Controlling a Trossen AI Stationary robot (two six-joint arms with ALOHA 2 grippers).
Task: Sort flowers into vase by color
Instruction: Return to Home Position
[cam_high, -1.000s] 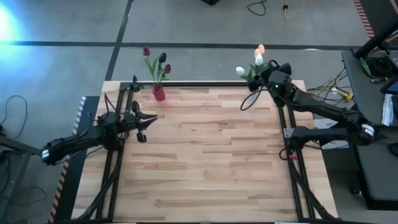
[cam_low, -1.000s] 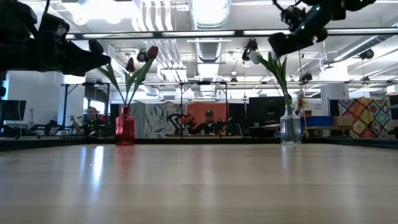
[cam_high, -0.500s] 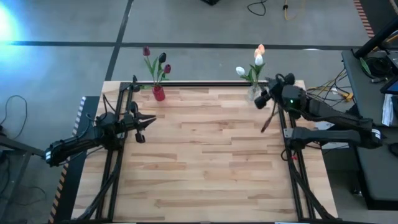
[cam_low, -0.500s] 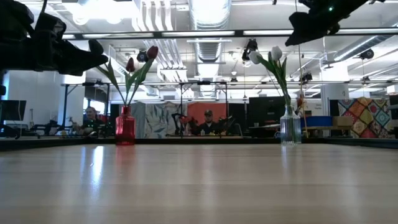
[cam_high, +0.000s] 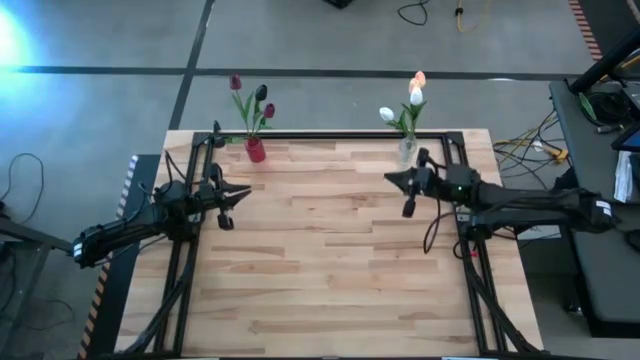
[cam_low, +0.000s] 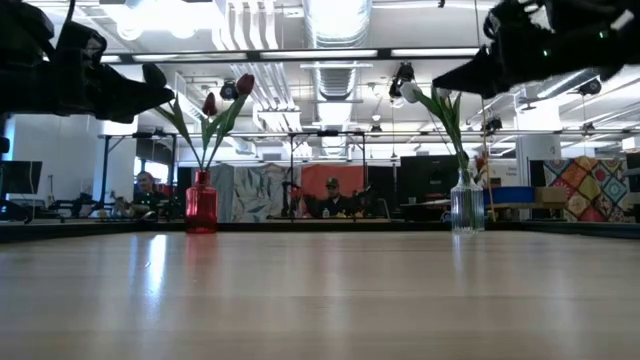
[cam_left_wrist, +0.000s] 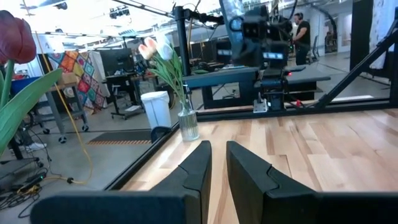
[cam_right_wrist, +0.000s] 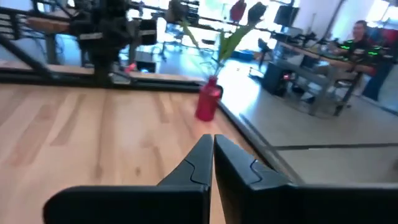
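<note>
Three dark tulips stand with their stems in a red vase at the table's far edge, left of centre. Three light tulips stand the same way in a clear vase at the far right. My right gripper hovers just in front of the clear vase, pointing toward the table's left, shut and empty; its wrist view faces the red vase. My left gripper hovers at the left side, pointing right. Its fingers stand a narrow gap apart with nothing between them.
A black frame rail runs along the far edge between the vases, and more rails run down both sides. The bare wooden tabletop lies between the arms. People sit at desks in the room beyond.
My right gripper has drawn back from the light tulips at the clear vase, first up and toward the right, then toward the near edge. It has turned to point toward the table's left and has shut. The flowers stay in the vase.
</note>
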